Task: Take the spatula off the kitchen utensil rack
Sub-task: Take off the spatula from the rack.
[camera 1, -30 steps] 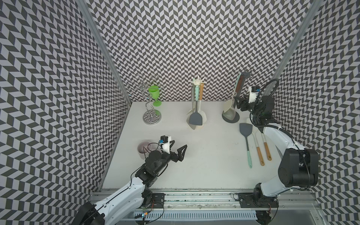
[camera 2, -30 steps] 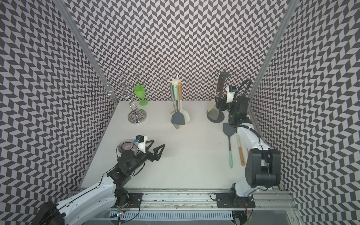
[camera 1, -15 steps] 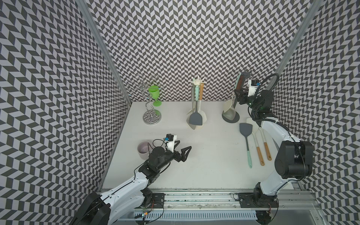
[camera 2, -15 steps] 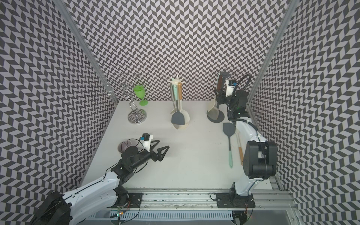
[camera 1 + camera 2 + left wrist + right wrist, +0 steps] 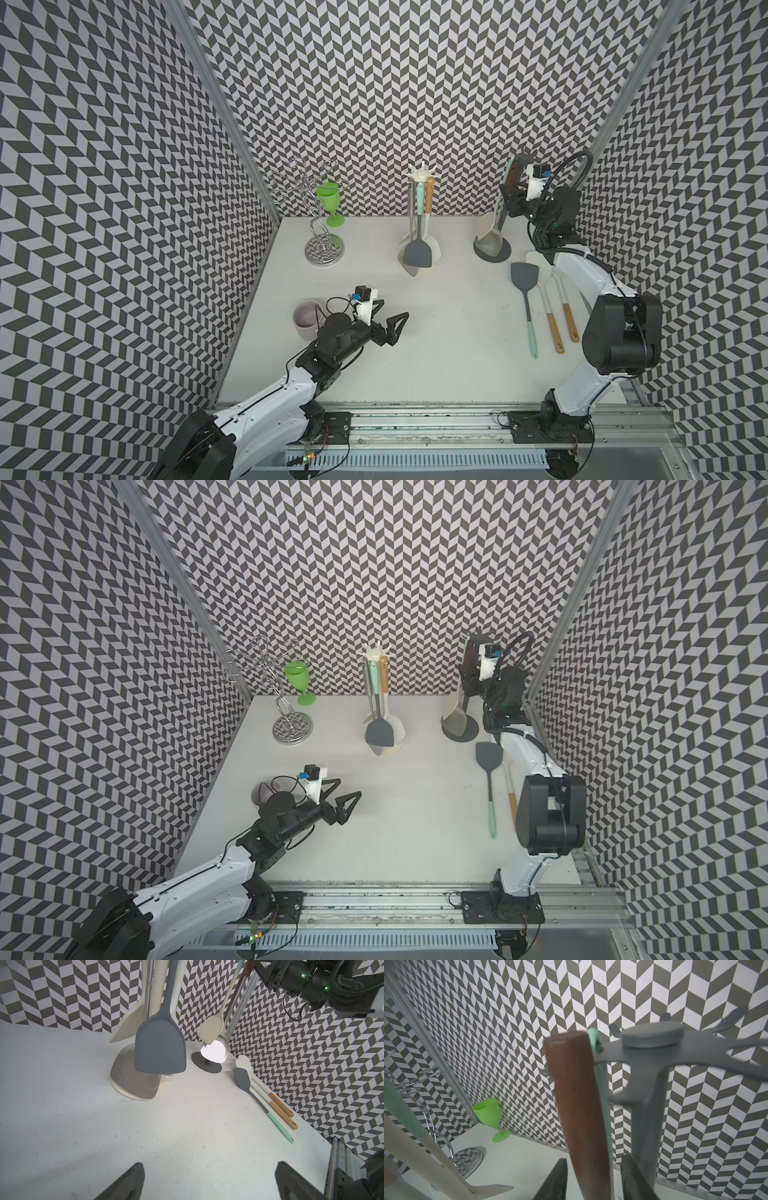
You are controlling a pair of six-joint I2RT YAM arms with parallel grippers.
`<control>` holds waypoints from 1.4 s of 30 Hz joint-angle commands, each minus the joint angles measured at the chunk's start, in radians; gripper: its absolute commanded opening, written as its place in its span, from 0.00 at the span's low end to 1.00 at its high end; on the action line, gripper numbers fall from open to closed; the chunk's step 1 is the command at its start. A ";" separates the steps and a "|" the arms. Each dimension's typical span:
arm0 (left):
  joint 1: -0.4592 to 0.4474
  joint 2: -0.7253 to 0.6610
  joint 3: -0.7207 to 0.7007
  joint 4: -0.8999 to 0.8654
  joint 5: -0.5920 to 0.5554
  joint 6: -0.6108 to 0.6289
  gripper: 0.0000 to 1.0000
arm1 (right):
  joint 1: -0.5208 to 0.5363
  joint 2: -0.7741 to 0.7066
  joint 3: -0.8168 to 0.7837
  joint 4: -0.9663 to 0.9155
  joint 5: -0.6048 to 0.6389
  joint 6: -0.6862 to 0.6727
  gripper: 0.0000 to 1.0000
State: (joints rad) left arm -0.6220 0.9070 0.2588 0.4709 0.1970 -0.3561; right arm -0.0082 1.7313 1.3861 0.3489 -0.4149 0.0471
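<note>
The left claw [image 5: 392, 309] is spread wide and empty; it hovers over the white table [image 5: 436, 353] at the near left, just beside a pale mauve cup [image 5: 306, 318]. At the back wall stands a chrome wire stand [image 5: 324, 251] with a green plastic goblet [image 5: 330, 195] near it, and in the middle a cream utensil rack [image 5: 420, 174] with tools hanging. At the back right is the dark grey metal utensil rack [image 5: 645, 1118], and on it hangs the task's thing, the steel spatula with a brown wooden handle [image 5: 575, 1095]. It hangs nearly upright, its long axis running from the rack's hooks down to the blade near the base. The right claw [image 5: 593, 1159] has one finger on each side of this handle; the gap is narrow, but whether the fingers already press the wood I cannot tell. The right arm is clearly the nearer one; the left claw is well apart. I judge that the coming move must go upward along the handle, to free it from the hook, before pulling away. Further right, three long-handled utensils [image 5: 524, 278] lie flat on the table.
</note>
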 commanded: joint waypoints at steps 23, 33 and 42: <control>-0.012 -0.016 0.024 0.014 -0.024 0.022 1.00 | 0.051 -0.094 0.033 -0.121 0.023 -0.115 0.03; -0.017 -0.027 0.022 0.012 -0.043 0.016 1.00 | 0.053 -0.213 -0.091 -0.053 -0.079 -0.048 0.00; -0.021 -0.067 0.003 0.049 -0.055 -0.061 1.00 | 0.115 -0.430 -0.368 0.129 -0.030 -0.013 0.00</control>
State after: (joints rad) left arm -0.6407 0.8566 0.2584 0.4782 0.1566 -0.3763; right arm 0.0708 1.3853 1.0805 0.2970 -0.4656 0.0216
